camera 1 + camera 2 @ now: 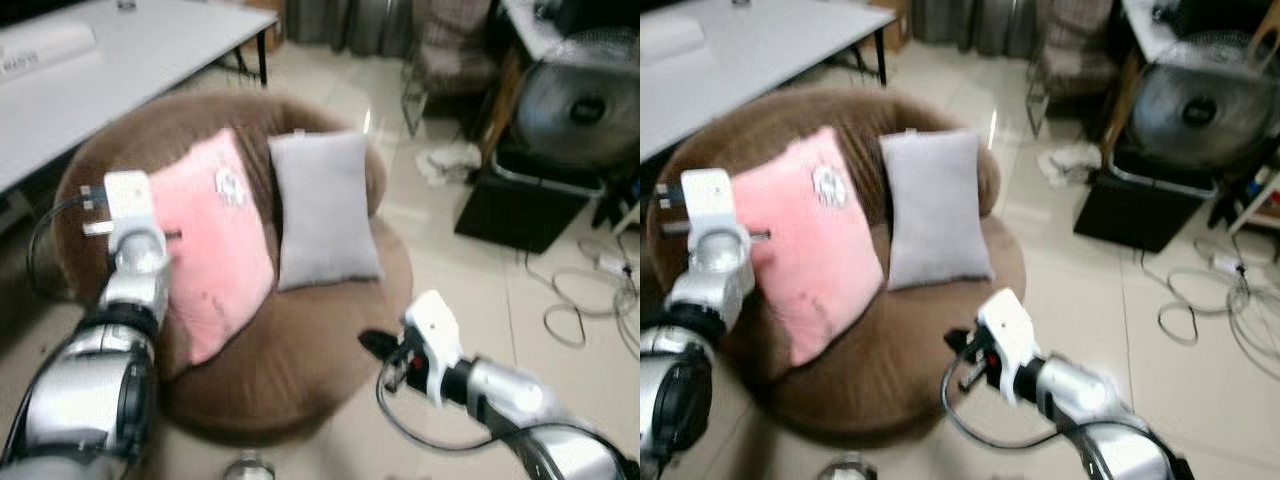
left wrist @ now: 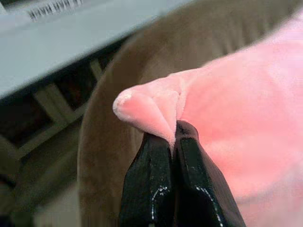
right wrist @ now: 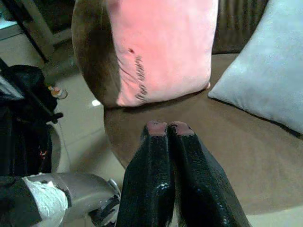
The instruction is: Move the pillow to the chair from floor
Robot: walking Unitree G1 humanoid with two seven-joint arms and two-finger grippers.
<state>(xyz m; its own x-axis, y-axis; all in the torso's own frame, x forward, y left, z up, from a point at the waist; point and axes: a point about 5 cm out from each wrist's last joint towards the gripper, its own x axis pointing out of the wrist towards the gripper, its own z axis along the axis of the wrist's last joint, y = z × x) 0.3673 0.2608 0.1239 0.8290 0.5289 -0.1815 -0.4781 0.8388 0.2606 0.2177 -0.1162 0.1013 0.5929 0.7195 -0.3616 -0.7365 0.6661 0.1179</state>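
Left wrist view: left gripper (image 2: 174,137) pinched tight on the soft pink plush pillow (image 1: 213,240) corner.
Pillow place: leaning against the round brown plush chair (image 1: 300,360) back, left edge.
Handling: light, floppy; corner grip suits.
Right gripper (image 3: 166,128): closed, empty, front edge.

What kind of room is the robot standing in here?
Probably a lived-in living room or home workroom: a round brown chair with a pink pillow and grey pillow, a white table, a fan and loose cables.
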